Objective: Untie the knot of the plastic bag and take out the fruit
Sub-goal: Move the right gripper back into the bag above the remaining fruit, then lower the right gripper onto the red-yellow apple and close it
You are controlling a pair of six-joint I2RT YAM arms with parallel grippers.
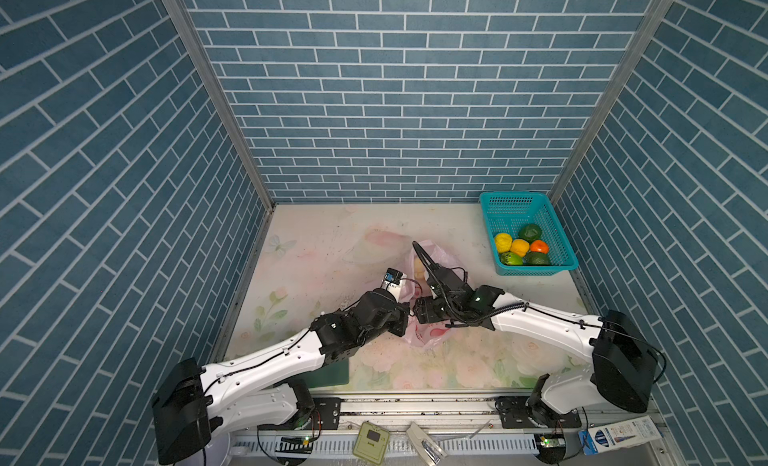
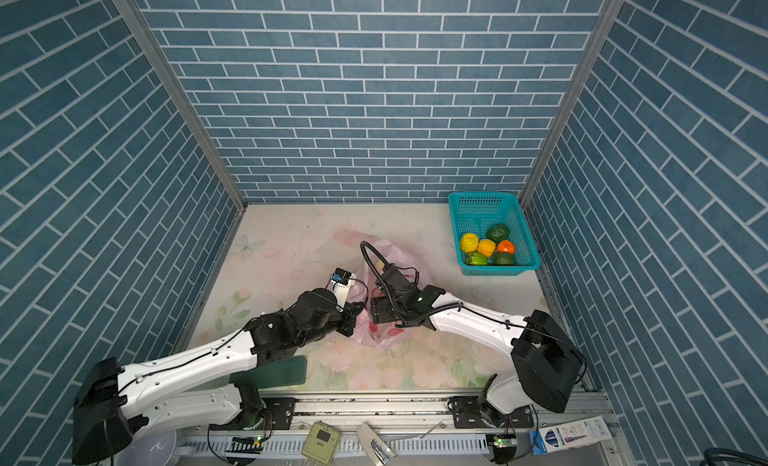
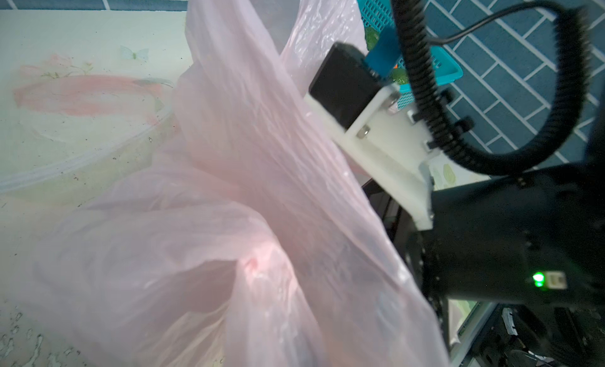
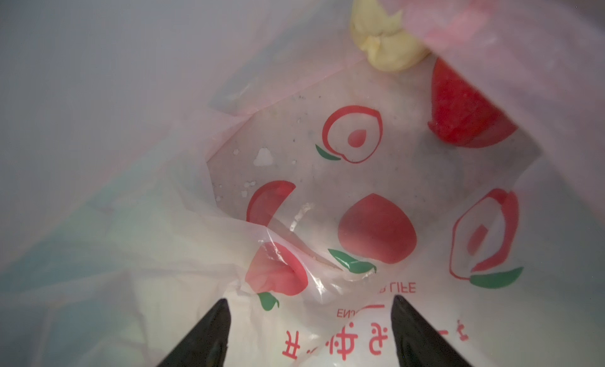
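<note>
The pink plastic bag [image 1: 432, 335] [image 2: 384, 335] lies mid-table between both arms. My left gripper [image 1: 406, 316] is at its near-left edge. In the left wrist view pink film [image 3: 262, 191] bunches down over the jaws and hides them. My right gripper [image 4: 311, 332] is open inside the bag, with printed film and a pale bulge [image 4: 327, 358] between its fingers [image 4: 209, 336]. Deeper in the bag lie a pale yellow fruit [image 4: 386, 44] and a red fruit [image 4: 465, 113]. Several more fruits [image 1: 519, 247] sit in the teal basket [image 1: 561, 231] [image 2: 525, 231]. The knot does not show.
The basket stands at the back right corner against the brick wall. A dark green board [image 1: 332, 370] lies at the front left under my left arm. A pale curved band shows on the table beyond the bag. Brick walls close three sides.
</note>
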